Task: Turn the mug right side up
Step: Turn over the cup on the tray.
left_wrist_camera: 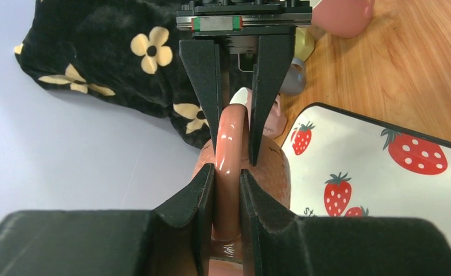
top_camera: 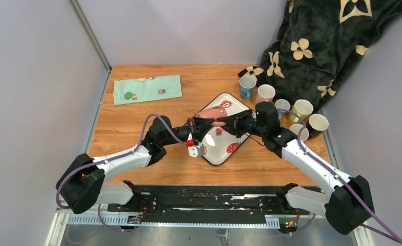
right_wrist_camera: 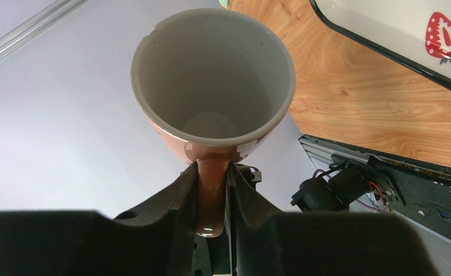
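Observation:
A pink mug [top_camera: 212,118] with a white inside hangs on its side above the strawberry tray [top_camera: 222,151], between my two grippers. My left gripper [top_camera: 197,128] is shut on the mug's handle [left_wrist_camera: 230,144] from the left. My right gripper [top_camera: 229,123] is shut on the same handle from the right. In the left wrist view, the right gripper's fingers [left_wrist_camera: 203,75] flank the handle beyond my own gripper [left_wrist_camera: 227,179]. In the right wrist view, the mug's mouth [right_wrist_camera: 211,75] faces the camera, with the handle between that gripper's fingers [right_wrist_camera: 211,184].
Several upright mugs [top_camera: 265,93] stand in a row at the back right, beside a black flowered cloth [top_camera: 316,46]. A green printed cloth [top_camera: 147,88] lies at the back left. Walls close in both sides of the wooden table [top_camera: 137,123].

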